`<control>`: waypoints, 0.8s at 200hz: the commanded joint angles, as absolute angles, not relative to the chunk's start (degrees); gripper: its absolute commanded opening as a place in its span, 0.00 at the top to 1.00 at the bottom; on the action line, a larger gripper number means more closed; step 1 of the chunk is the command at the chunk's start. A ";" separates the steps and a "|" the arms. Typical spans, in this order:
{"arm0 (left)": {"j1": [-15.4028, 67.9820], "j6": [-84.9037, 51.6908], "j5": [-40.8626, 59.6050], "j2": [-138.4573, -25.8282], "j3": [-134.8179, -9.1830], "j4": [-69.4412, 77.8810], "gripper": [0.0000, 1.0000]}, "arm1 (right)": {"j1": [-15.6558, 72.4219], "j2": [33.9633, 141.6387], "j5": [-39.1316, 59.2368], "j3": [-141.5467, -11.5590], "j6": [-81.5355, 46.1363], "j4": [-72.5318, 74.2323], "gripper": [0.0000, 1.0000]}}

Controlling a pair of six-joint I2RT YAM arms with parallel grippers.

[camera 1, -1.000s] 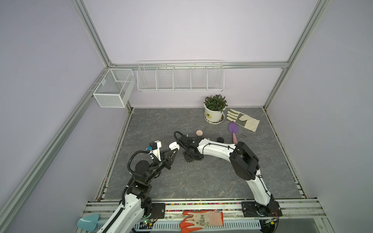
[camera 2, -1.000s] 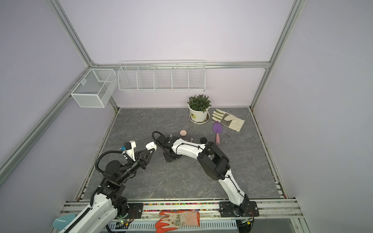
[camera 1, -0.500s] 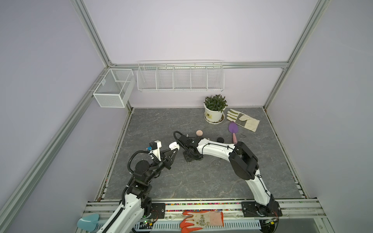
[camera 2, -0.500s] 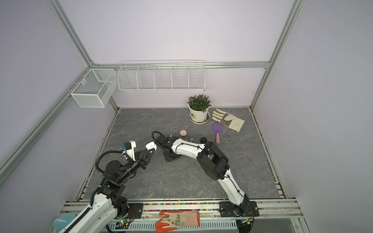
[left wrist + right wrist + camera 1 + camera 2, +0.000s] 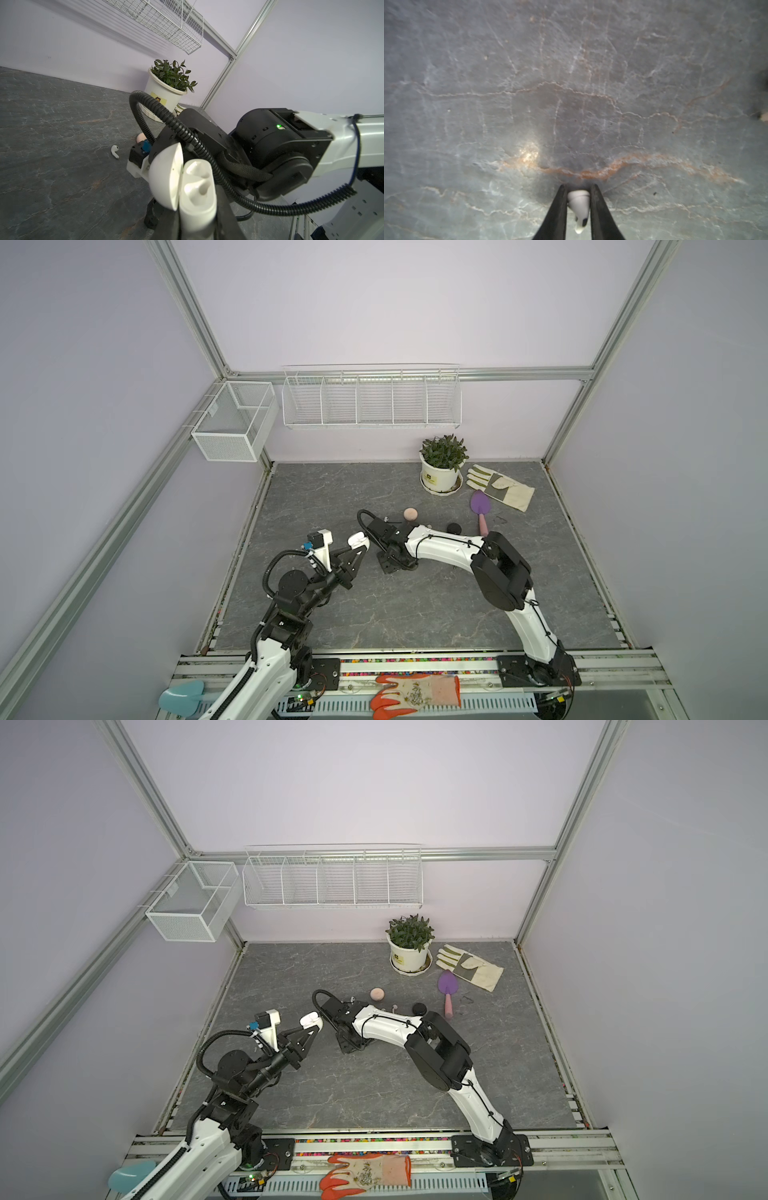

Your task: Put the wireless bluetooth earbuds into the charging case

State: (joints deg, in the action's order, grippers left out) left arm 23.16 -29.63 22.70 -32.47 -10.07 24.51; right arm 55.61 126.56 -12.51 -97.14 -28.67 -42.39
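- Left gripper (image 5: 360,546): raised off the table, black fingers clamped on the base of the charging case (image 5: 357,538); the grip shows plainly in the left wrist view
- Charging case: smooth glossy white plastic with rounded edges. Its domed lid (image 5: 166,176) is hinged open and stands beside the base. The base top shows two moulded sockets (image 5: 197,185), and no earbud is seen in either
- Right gripper (image 5: 578,187): pointed down at the table just beside the left gripper, the two tips close but apart in both top views. Its two thin, tapered black fingers are pinched together on a white earbud (image 5: 579,204), one finger against each side
- White earbud: glossy, with a rounded head at the fingertips and a narrowing stem with a dark mark running back between the fingers; whether it rests on the table or is just clear of it cannot be told
- Loose earbud (image 5: 115,151): white and stemmed, lying flat on the table beyond the right wrist, near a round pink case (image 5: 410,514)
- A further whitish earbud (image 5: 394,1006) lies between the pink case and a round black case (image 5: 454,527), both puck-shaped
- Table (image 5: 332,489): matt grey stone-pattern surface with pale and rust-coloured veins
- Far side: leafy plant in a white pot (image 5: 440,479), cream work glove (image 5: 500,491) and purple trowel (image 5: 481,506) with a pink handle
- Wall: long white wire rack (image 5: 372,396) with dividers and a white mesh box (image 5: 232,420)
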 commanded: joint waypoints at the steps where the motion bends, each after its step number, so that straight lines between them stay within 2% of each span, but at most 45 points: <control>1: 23.09 -28.76 22.24 -32.33 -9.76 24.68 1.00 | 55.90 124.79 -14.11 -95.68 -28.15 -41.63 0.79; 104: 23.11 -28.06 24.00 -34.71 -10.38 29.13 1.00 | 54.70 114.40 -19.43 -89.61 -24.12 -34.39 0.81; 160: 23.09 -23.75 28.87 -37.28 -10.90 33.60 1.00 | 52.87 106.25 -20.37 -86.77 -20.59 -31.60 0.81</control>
